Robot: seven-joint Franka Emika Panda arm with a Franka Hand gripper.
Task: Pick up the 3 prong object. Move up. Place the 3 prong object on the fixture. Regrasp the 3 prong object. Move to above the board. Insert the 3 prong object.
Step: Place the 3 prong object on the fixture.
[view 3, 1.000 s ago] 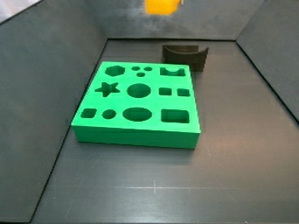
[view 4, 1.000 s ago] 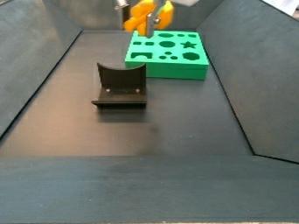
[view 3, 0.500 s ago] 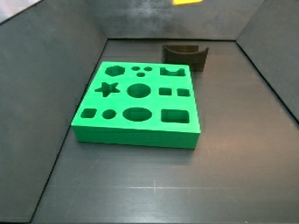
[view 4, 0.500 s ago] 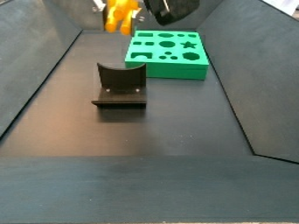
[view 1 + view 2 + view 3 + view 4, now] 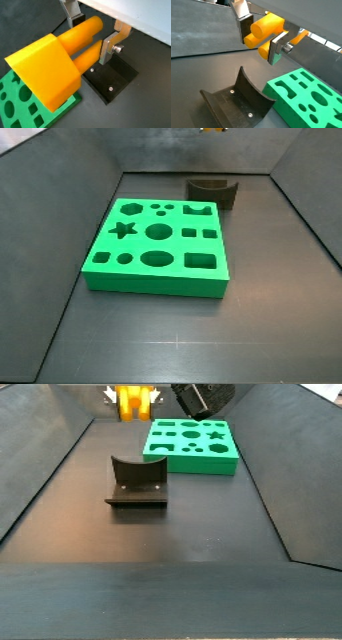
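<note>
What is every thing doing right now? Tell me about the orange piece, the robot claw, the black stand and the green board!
3 prong object: held up in the air between the gripper's fingers.
Gripper: shut on the 3 prong object, high above the floor.
Fixture: standing on the floor, its notch empty.
Board: lying flat on the floor, all holes empty.

gripper (image 5: 260, 36) near the frame top in both wrist views: flat silver plate fingers (image 5: 109, 45) with dark pads, one silver screw on a finger, white housing above, dark rounded wrist body in a side view.
</note>
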